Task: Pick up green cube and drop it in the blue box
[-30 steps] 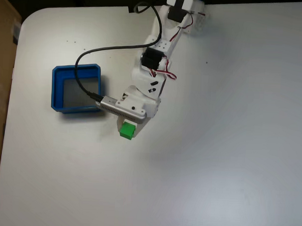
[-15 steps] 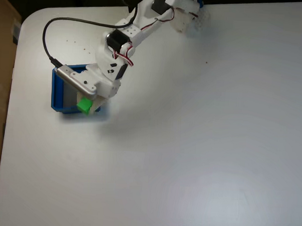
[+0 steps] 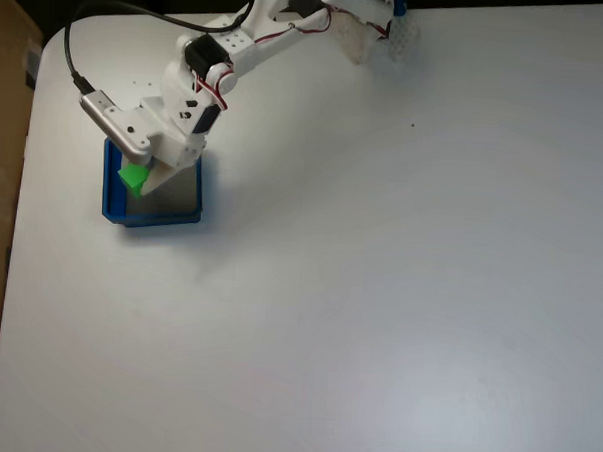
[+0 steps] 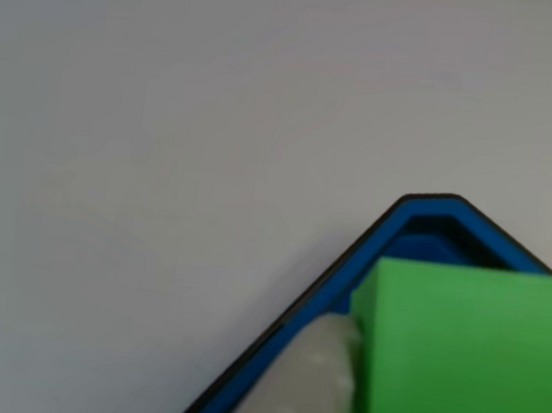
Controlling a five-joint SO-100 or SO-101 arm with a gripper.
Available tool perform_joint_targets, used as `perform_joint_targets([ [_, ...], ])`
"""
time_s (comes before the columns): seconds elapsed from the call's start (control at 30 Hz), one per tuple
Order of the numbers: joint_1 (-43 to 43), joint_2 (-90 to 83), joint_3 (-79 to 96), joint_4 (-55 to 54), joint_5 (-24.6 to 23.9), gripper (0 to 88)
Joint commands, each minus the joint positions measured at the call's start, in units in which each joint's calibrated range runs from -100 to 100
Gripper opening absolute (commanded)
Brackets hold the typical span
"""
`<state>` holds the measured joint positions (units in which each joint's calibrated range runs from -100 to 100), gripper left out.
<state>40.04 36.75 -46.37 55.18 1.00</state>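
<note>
Over the blue box point(image 3: 193, 196) near the tabletop's left edge, the pincer point(image 3: 141, 177) has swung in from open tabletop within the last two seconds or so, pinching the green cube point(image 3: 132, 178) above the left side of the grey floor — release should land it inside. To the right the white tabletop point(image 3: 399, 290) lies bare — a brown panel point(image 3: 1, 123) flanks its left edge.

I am finding no readable text, label, brand, number or sign anywhere in the fixed view or the other view.
</note>
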Motion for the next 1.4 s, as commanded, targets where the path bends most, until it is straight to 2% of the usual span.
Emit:
perform_joint_targets([
  [0.0, 1.79, -3.27, -2.68, 0.24, 0.2, 1.3],
  [1.37, 4.32, 4.25, -0.87, 0.49, 0.24, 1.3],
])
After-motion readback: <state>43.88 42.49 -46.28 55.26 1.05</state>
